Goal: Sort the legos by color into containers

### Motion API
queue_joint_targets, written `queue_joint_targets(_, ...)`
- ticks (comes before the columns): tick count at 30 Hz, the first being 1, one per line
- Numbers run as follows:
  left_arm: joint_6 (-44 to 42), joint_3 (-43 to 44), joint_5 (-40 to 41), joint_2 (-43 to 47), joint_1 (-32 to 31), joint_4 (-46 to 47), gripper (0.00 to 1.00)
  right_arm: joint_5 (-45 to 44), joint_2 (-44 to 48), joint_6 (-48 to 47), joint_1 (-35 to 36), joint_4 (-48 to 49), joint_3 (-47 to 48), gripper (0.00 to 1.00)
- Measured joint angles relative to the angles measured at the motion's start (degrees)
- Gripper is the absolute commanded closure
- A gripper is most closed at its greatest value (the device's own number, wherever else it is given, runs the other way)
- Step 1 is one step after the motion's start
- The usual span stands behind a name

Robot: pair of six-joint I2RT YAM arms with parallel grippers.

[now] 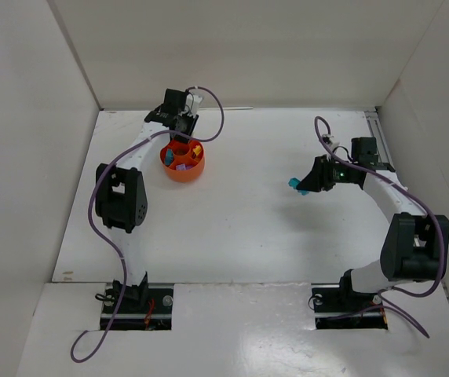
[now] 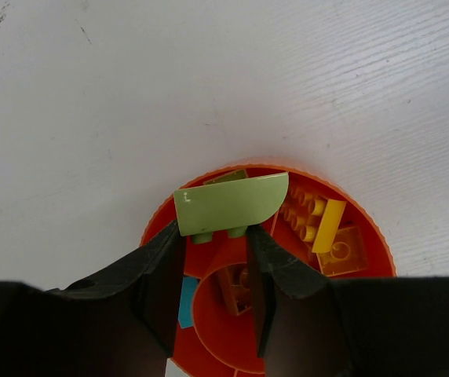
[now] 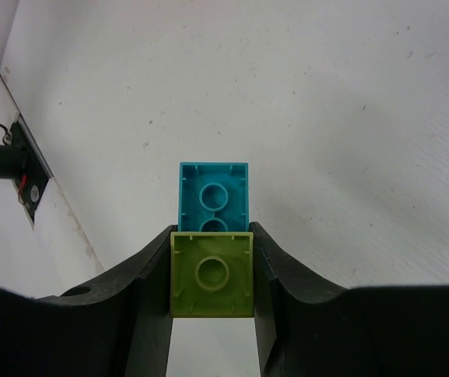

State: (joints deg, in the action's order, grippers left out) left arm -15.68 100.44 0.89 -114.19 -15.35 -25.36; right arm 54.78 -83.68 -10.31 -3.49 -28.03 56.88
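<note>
Left fingers (image 2: 158, 283) grip a lime piece (image 2: 231, 206) just above the dish (image 2: 358, 208); right fingers (image 3: 150, 290) clamp a lime-cyan stack (image 3: 212, 251), well apart from it.

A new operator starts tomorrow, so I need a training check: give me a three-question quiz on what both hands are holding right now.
1. True or false: the left hand holds a lime green curved plastic piece above the round orange-red divided dish.
2. Which small studded plastic bricks are at the right hand? A) a lime green brick with a cyan brick just beyond it B) a purple and a brown one C) none
3. Fill in: the yellow brick lies ___ the dish.
Key: 1 true; 2 A; 3 inside.
</note>
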Motion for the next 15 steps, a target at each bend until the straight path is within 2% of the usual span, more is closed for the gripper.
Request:
queue_joint_targets(5, -0.39, 0.00, 0.96, -0.50, 0.13, 0.26, 0.66, 0.50, -0.31, -0.11, -0.46, -0.07, 0.00, 0.97)
queue_joint_targets(7, -0.52, 0.00, 1.20, -0.50, 0.24, 0.31, 0.55, 0.57, -0.31, -0.24, -0.61, -0.07, 0.00, 0.97)
queue_joint_targets(10, -0.59, 0.00, 1.14, -0.50, 0.48, 0.42, 0.45, 0.63, -0.31, -0.28, -0.63, -0.09, 0.00, 0.97)
queue_joint_targets(15, -0.66, 0.00, 1.09, -0.50, 0.52, 0.44, 0.43, 0.81, -0.37, -0.35, -0.63, -0.09, 0.00, 0.97)
